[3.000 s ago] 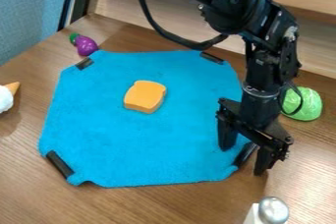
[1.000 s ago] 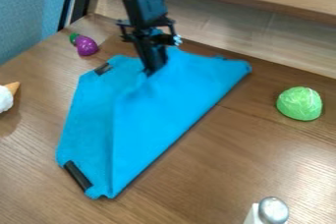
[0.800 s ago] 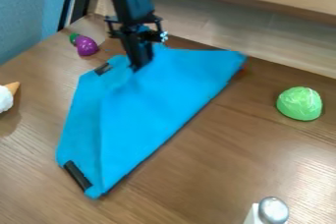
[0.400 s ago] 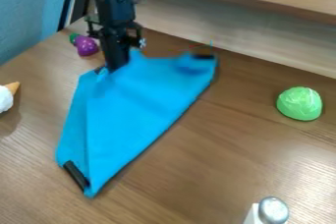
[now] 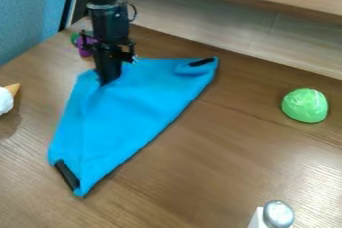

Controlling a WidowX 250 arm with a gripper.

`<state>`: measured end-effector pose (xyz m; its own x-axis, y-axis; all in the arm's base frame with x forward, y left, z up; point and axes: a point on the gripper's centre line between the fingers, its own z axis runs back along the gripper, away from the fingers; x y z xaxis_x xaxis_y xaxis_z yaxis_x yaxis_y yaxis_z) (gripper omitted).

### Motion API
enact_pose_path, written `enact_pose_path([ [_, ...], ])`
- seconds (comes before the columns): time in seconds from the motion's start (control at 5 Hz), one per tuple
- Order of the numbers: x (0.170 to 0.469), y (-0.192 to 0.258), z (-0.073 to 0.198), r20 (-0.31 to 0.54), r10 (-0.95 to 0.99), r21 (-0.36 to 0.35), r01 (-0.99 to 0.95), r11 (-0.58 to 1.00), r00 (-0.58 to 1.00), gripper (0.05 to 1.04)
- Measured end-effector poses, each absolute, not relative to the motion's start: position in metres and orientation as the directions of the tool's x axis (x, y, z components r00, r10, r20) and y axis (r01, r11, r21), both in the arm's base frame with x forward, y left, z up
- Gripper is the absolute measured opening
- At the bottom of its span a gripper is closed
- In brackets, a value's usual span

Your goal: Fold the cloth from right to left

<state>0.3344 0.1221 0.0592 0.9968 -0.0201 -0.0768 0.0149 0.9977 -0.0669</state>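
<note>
Blue cloth [image 5: 127,117] (lopsided) beneath gripper [image 5: 105,80]

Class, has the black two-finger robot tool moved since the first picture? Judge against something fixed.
Yes. The tool has moved toward the view's upper left, farther from the rounded, leafy green toy cabbage, which stays put.

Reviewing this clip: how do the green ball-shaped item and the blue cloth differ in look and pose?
The green item is rounded and bulges up, while the cloth is thin and folded over. The cloth carries dark strips at corners; the green item has pale streaks instead. The cloth meets the gripper, whereas the green item sits apart from it. Both rest on the wooden table.
</note>
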Motion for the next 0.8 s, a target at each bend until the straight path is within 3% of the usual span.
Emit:
enact_pose_path([
  [0.2,0.335,0.125,0.049,-0.089,-0.023,-0.053,0.019,0.998,0.996,0.243],
  [0.6,0.335,0.119,0.046,-0.079,0.002,-0.085,-0.009,0.996,0.997,0.822],
  [0.8,0.339,0.104,0.062,-0.04,-0.012,-0.105,0.008,0.994,0.999,1.007],
])
